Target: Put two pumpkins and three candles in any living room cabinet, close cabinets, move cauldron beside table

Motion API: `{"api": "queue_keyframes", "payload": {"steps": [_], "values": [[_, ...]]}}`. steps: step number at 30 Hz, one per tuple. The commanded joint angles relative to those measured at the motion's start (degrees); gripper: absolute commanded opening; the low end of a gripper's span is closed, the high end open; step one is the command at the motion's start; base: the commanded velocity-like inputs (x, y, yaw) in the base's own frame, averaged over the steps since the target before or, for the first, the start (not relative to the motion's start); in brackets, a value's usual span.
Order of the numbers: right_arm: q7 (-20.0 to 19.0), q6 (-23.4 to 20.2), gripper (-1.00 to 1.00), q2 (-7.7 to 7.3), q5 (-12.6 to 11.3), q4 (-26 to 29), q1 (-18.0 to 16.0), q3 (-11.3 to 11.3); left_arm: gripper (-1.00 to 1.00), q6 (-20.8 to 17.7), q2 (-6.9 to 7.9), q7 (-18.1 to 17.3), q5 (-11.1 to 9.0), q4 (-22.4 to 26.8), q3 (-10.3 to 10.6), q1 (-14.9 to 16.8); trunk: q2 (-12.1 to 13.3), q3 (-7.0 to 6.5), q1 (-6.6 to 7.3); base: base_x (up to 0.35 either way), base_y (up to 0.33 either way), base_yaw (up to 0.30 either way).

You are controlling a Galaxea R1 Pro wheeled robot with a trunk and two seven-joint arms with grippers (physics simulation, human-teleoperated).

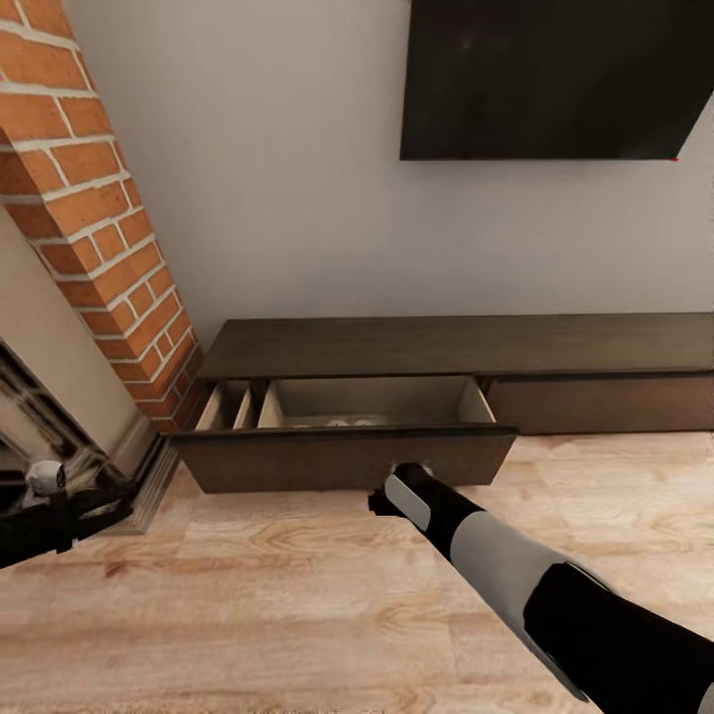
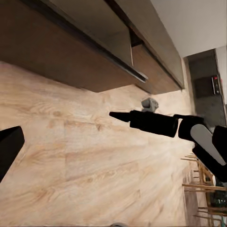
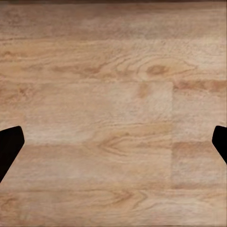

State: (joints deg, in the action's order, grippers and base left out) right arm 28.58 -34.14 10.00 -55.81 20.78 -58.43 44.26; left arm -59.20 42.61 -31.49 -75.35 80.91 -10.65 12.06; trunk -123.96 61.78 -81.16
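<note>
My right gripper hangs spread wide over bare floor, near the cabinet's open drawer. I can't tell my left gripper's state.

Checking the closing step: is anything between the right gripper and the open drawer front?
Nothing visible. The right gripper hangs open just before the drawer front of the cabinet, only bare wood floor beneath it.

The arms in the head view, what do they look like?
The right arm is a thick glossy tube in black and light-grey sections, tapering to a black wrist. The left arm is black with a small pale-grey knob. The right gripper's fingers are plain black wedges.
</note>
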Motion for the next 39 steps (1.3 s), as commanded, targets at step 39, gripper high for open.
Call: {"api": "queue_keyframes", "payload": {"steps": [39], "values": [[0.28, 11.91, 1.00, 0.00, 0.01, -0.02, 4.20, 0.83, 1.00, 34.68, -33.97, 59.69, 42.95, -10.14, 18.63, 0.94, -0.02, 0.04, 0.03, -0.030, 0.000, 0.000]]}}
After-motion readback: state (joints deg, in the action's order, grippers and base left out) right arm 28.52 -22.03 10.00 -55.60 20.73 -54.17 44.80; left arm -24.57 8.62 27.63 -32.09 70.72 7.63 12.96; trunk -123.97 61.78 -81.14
